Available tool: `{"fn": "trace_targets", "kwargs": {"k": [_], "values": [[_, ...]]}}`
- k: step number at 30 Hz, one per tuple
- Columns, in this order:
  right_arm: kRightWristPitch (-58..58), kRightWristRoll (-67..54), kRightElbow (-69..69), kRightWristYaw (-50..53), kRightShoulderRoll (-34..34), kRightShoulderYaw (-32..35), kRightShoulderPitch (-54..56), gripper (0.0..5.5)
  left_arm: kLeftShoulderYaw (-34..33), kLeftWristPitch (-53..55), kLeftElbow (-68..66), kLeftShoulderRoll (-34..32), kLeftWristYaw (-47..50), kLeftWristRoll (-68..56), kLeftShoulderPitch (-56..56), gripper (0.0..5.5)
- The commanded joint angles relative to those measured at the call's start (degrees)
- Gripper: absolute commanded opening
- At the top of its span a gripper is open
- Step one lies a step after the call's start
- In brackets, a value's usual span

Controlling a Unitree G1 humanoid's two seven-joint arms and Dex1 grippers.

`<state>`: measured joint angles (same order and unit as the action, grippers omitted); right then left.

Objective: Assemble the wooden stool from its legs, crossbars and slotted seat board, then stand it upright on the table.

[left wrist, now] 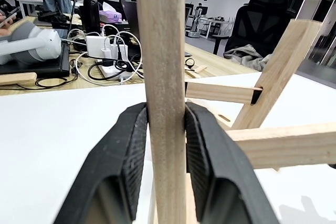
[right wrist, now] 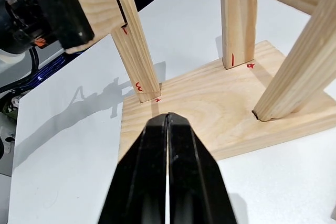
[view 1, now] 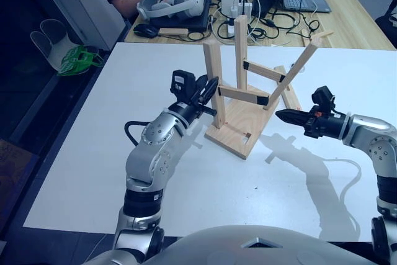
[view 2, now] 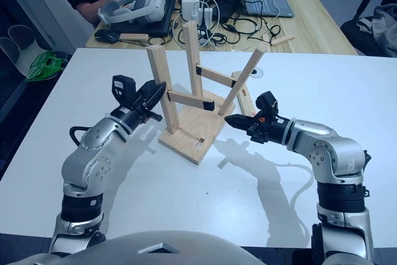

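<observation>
Stool: you have the stool (view 1: pixel 240 100) upside down on the white bench (view 1: pixel 93 153), legs pointing up.
Seat board: the seat board (view 1: pixel 239 133) is a flat oblong of pale, raw wood with cut slots and red pen marks at the leg sockets.
Legs: three square-section sticks are in view. The near leg (view 1: pixel 215 76) and the middle leg (view 1: pixel 240 44) are upright, and the leaning leg (view 1: pixel 296 69) tilts outward.
Crossbars: one thin crossbar joins two legs and another juts from the near leg with its far end free, with dark wraps at the joints.
Left gripper: your left gripper (view 1: pixel 209 93) is clamped on the near leg, its black pads pressed to both sides.
Right gripper: your right gripper (view 1: pixel 280 115) is closed on nothing. It hovers just beside the seat board, on the leaning leg's side.
In the way: the leaning leg and crossbars stand between the two grippers.
Around the stool: a loose wooden piece (view 1: pixel 291 98) lies just behind it.
Beyond the stool: a wooden desk (view 1: pixel 347 23) carries a white headset (view 1: pixel 173 1), a mouse (view 1: pixel 146 30) and tangled cables (view 1: pixel 248 23).
</observation>
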<state>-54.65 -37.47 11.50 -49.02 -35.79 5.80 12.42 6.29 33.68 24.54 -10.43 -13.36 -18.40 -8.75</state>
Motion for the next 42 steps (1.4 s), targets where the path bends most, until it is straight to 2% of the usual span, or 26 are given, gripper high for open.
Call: {"fn": "trace_targets", "kwargs": {"k": [1,5,17,18,31,33,38,40,42], "values": [[0.88,0.0,0.01,-0.13,-1.14,0.24,1.01,0.0,2.46,4.3,1.8,-3.04,-0.04,2.45,3.22,1.0],[1.47,0.09,-0.4,-0.09,-1.3,0.0,1.16,0.0,2.87,7.18,3.35,-3.98,0.1,2.37,3.95,1.0],[2.81,0.69,0.06,-0.07,-1.23,-1.39,0.11,0.0,0.89,4.7,3.31,-2.47,1.33,2.2,4.16,1.0],[3.07,0.83,-0.12,-0.13,-1.19,-1.58,-0.05,0.0,0.63,4.08,3.37,-2.33,1.52,2.36,4.21,1.29],[4.41,1.38,0.02,0.03,-0.95,-2.99,-1.63,0.0,-2.09,-4.76,5.07,-0.2,2.25,3.2,4.23,3.17],[4.45,1.5,0.4,0.18,-0.89,-3.35,-1.85,0.0,-2.82,-7.59,5.1,0.4,1.59,2.66,3.3,3.17],[5.14,2.08,0.07,0.16,-0.99,-4.09,-1.83,0.0,-8.5,-9.91,0.49,-1.47,-1.7,-1.61,-11.37,3.17],[5.29,2.24,-0.02,0.31,-0.92,-4.1,-1.76,0.0,-10.9,-8.58,-6.64,-4.27,-2.86,-2.1,-22.05,3.17],[5.54,2.47,-0.14,0.58,-0.64,-4.22,-1.49,0.0,-8.64,-7.07,-18.79,-7.87,-5.36,1.82,-32.62,3.17]]}}
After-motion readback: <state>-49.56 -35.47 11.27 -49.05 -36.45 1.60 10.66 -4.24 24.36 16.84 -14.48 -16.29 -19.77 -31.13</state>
